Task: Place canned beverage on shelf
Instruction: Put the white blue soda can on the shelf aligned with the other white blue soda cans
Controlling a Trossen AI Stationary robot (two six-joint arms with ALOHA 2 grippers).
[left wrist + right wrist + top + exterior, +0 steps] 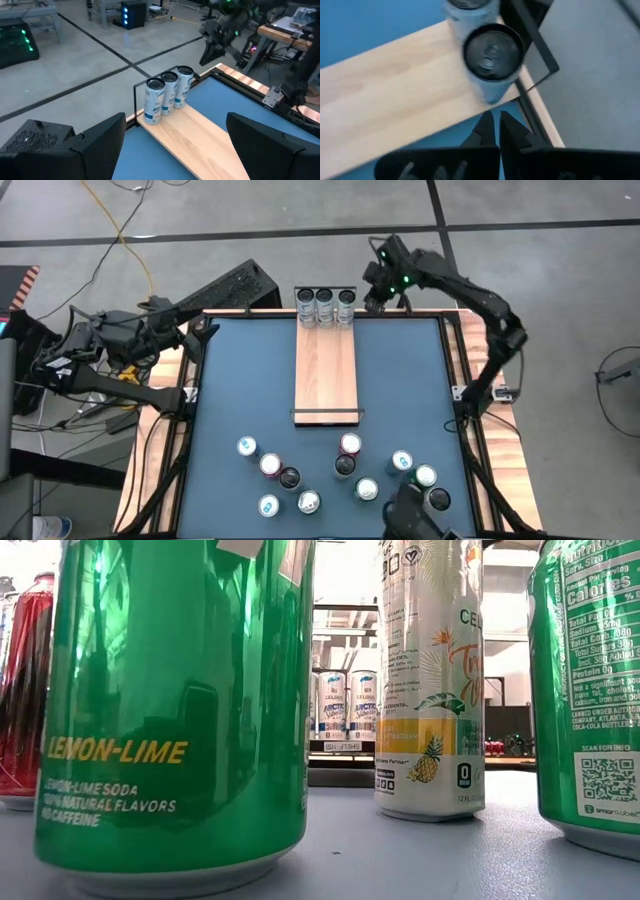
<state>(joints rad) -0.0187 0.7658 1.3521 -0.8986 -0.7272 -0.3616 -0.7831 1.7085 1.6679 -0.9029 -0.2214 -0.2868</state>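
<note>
The shelf (326, 375), a pale wood plank with a black wire rail at each short end, lies down the middle of the blue table. Three white-and-blue cans (325, 306) stand in a row at its far end, also seen in the left wrist view as cans (167, 95). My right gripper (373, 304) hangs shut and empty just off the plank's far right corner, beside the rightmost can (492, 55). My left gripper (205, 330) waits open at the table's far left corner, its fingers (100, 145) wide apart with nothing between them.
Several loose cans (345, 470) stand scattered on the table's near half. The low view has green cans (175, 700), a white pineapple can (430, 680) and a red can (25, 690) close up. The middle of the plank (210, 150) is bare.
</note>
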